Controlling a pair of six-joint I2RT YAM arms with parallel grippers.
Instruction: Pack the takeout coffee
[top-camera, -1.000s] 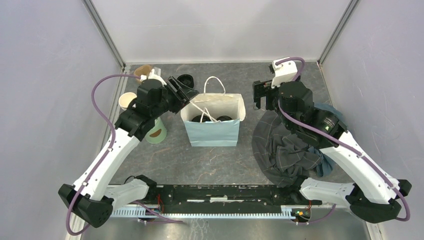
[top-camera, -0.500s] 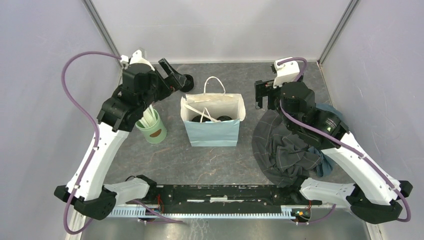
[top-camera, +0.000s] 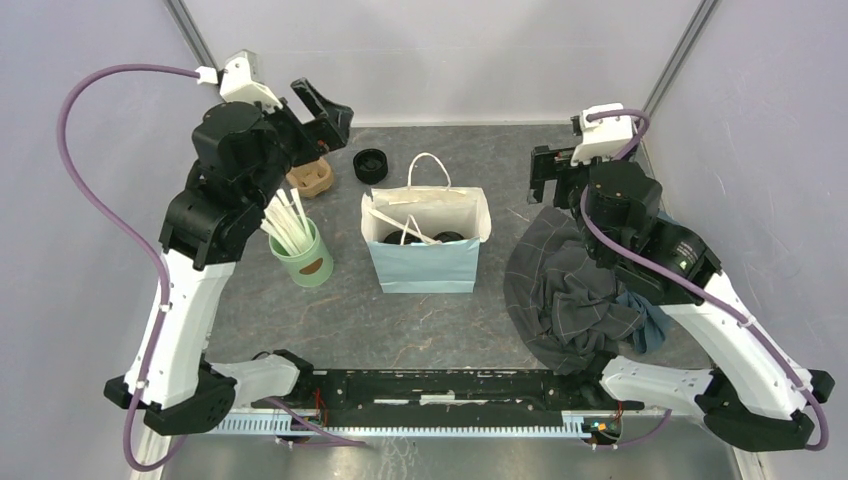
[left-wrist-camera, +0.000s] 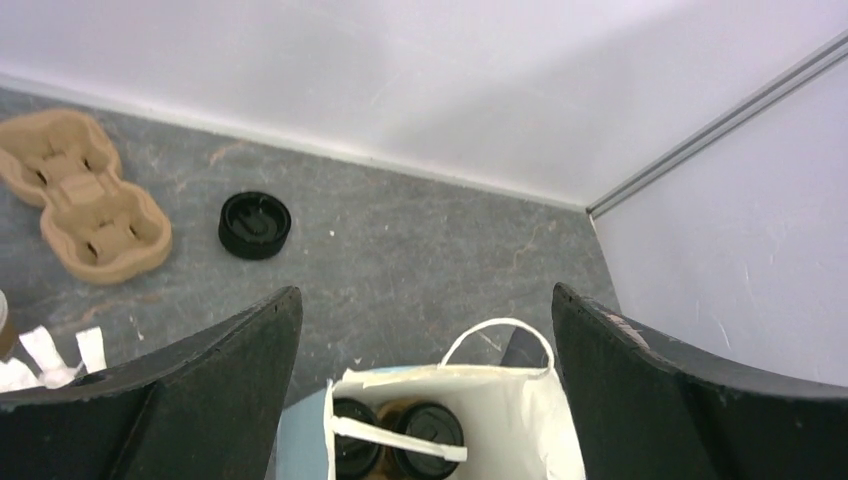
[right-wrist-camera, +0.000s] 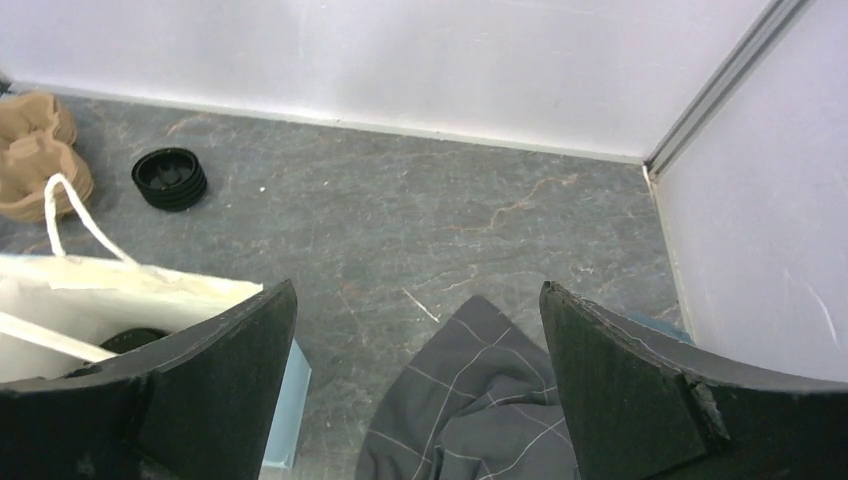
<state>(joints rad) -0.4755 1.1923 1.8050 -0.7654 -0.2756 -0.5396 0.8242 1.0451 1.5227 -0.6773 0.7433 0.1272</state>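
Cups: you will find both cups (left-wrist-camera: 358, 460) inside the bag (top-camera: 425, 265), side by side. Only their black lids show from above.
Bag: it stands upright at mid-table between your two arms. Its mouth is open, one white handle stands up at the back, and the other lies across the opening.
Left gripper: your left gripper (top-camera: 335, 115) hangs high over the back-left of the table (top-camera: 440, 320). The jaws are spread wide with nothing between them.
Right gripper: your right gripper (top-camera: 542, 177) is raised over the back-right, near the far edge of the cloth (top-camera: 565, 290). Its jaws are also spread wide and empty.
Lid stack: the loose black lids (top-camera: 371, 165) sit behind the bag, to its left and apart from it.
Carrier: the brown pulp carrier (top-camera: 310, 178) lies flat just left of the lids, under your left wrist.
Green cup: the green cup (top-camera: 305, 258) of white sticks stands left of the bag, well apart from it.
Cloth: it is heaped right of the bag, partly under your right arm.
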